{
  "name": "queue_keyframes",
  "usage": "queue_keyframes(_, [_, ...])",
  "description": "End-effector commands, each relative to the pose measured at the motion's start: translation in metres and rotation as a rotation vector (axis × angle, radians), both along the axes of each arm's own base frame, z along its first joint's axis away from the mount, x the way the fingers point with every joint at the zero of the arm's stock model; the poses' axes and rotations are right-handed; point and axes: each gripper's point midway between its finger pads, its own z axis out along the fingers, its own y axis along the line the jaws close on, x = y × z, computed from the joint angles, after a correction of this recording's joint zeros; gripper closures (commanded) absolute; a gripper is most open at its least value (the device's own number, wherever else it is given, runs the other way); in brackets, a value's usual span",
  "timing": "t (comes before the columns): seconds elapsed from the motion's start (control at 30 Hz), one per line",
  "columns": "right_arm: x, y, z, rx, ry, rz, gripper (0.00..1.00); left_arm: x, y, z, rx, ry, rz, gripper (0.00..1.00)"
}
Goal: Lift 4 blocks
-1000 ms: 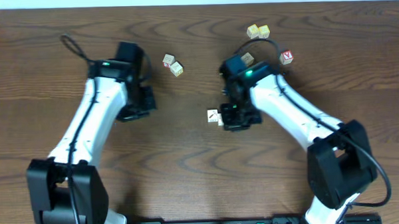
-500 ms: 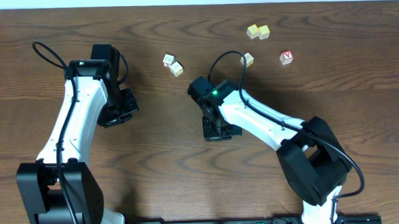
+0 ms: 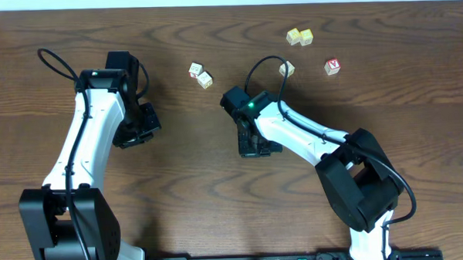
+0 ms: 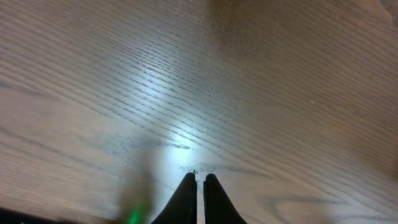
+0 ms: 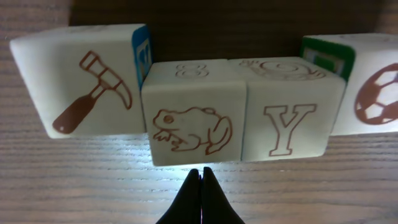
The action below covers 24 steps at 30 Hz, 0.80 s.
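Hovering pinched together, right end effector [image 5: 201, 173] is facing four blocks [image 5: 194, 121] rowed at 12 o'clock (left end effector [image 4: 198, 182] also together); should be spreading wide, clamping row ends.

Blocks [image 5: 193, 124] just before right gripper [image 5: 201, 170]

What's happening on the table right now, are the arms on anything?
The right fingers are shut and point at a row of four blocks standing side by side on the table, with hammer, frog, letter Y and ball faces. The tips sit low in front of the frog block, gripping nothing. The left fingers are shut too, over bare wood with no block in their view. No block looks lifted yet.
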Motion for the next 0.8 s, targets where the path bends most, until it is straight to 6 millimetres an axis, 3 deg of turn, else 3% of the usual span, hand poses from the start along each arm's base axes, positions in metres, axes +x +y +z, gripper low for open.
queue_keyframes(0.0, [0.001,-0.005,-0.005,-0.021,0.000,0.006,0.99,-0.002,0.003,0.001,0.012,0.001,0.016,0.93])
queue_keyframes(0.77, [0.013,0.002,-0.006,0.020,-0.041,-0.003,0.99,-0.002,0.003,0.002,0.012,0.001,0.016,0.93])
